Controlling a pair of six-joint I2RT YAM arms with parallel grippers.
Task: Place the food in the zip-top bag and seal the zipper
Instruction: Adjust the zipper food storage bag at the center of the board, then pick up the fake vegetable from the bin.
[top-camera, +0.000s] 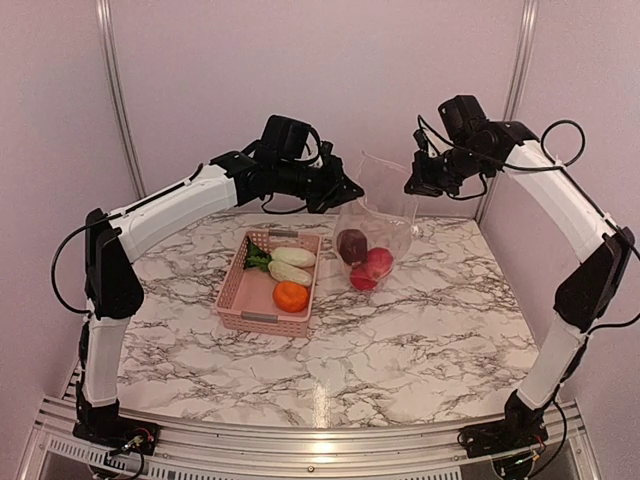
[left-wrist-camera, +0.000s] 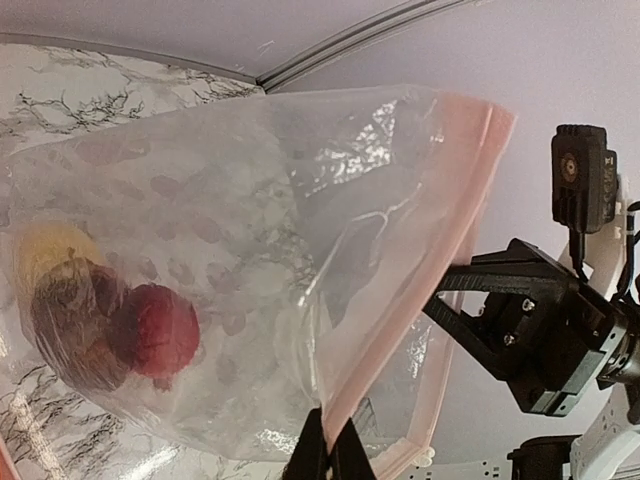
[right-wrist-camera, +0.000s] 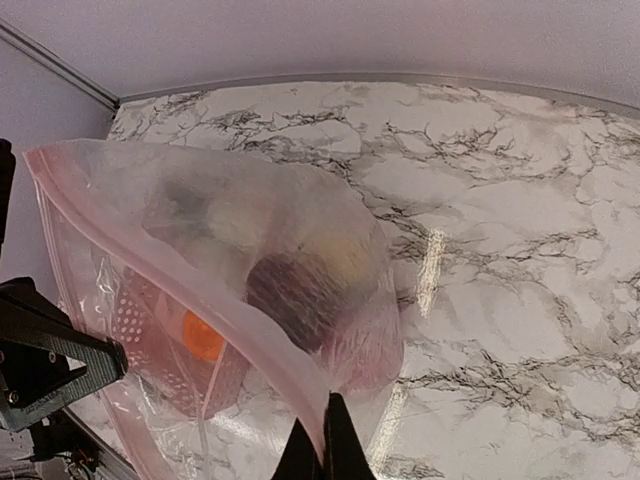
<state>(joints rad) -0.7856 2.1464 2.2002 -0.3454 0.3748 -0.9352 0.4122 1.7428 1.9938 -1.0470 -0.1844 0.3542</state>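
The clear zip-top bag (top-camera: 375, 215) hangs upright between my grippers, its bottom on the table. Its pinkish zipper (left-wrist-camera: 420, 270) runs along the open mouth, also seen in the right wrist view (right-wrist-camera: 190, 270). My left gripper (top-camera: 345, 190) is shut on the mouth's left edge (left-wrist-camera: 330, 440). My right gripper (top-camera: 415, 183) is shut on the right edge (right-wrist-camera: 325, 440). Inside lie a dark purple piece (top-camera: 351, 244), two red ones (top-camera: 378, 262) and a yellow one (left-wrist-camera: 50, 255). The pink basket (top-camera: 240, 300) holds two white pieces (top-camera: 292, 258), an orange one (top-camera: 291, 296) and a leafy green (top-camera: 257, 257).
The marble table (top-camera: 420, 330) stretches in front of the bag and basket. The back wall and two metal frame posts (top-camera: 118, 90) stand close behind the arms. The right arm's black mount (left-wrist-camera: 540, 330) shows past the bag mouth in the left wrist view.
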